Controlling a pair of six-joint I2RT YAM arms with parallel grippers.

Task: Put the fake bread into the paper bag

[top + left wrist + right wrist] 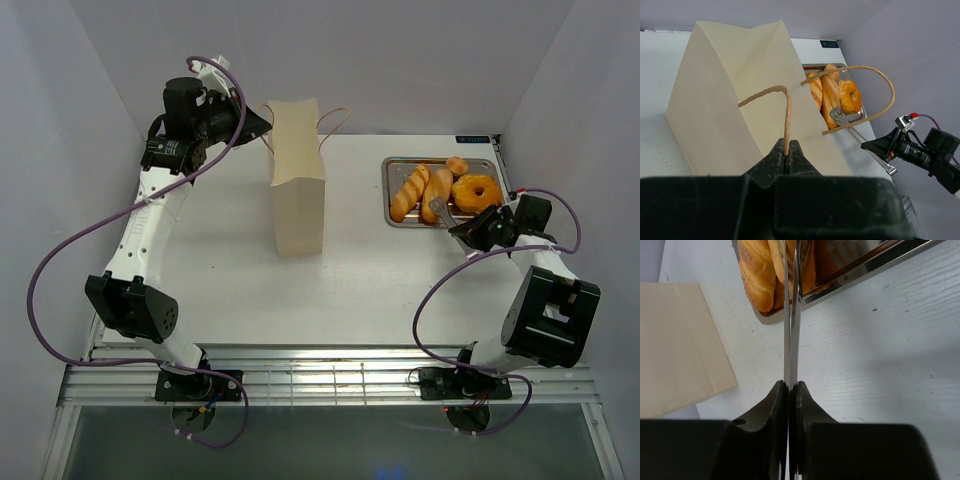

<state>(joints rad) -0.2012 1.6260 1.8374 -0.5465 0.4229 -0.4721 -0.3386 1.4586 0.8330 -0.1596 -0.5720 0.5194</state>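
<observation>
The cream paper bag (298, 190) stands upright left of centre; it also shows in the left wrist view (735, 95). My left gripper (262, 124) is shut on the bag's near brown cord handle (786, 107). The fake bread lies in a steel tray (392, 205): two long loaves (408, 192), a ring doughnut (477, 191) and a small bun (456, 165). My right gripper (470, 227) is shut on the metal tongs (790, 315), whose squeezed arms reach over the tray's near rim to a loaf (757, 275). The tongs' tips are in view.
The tray (850, 282) sits at the back right near the side wall. The bag's far handle (875, 82) arches free toward the tray. White walls close in the table's back and sides.
</observation>
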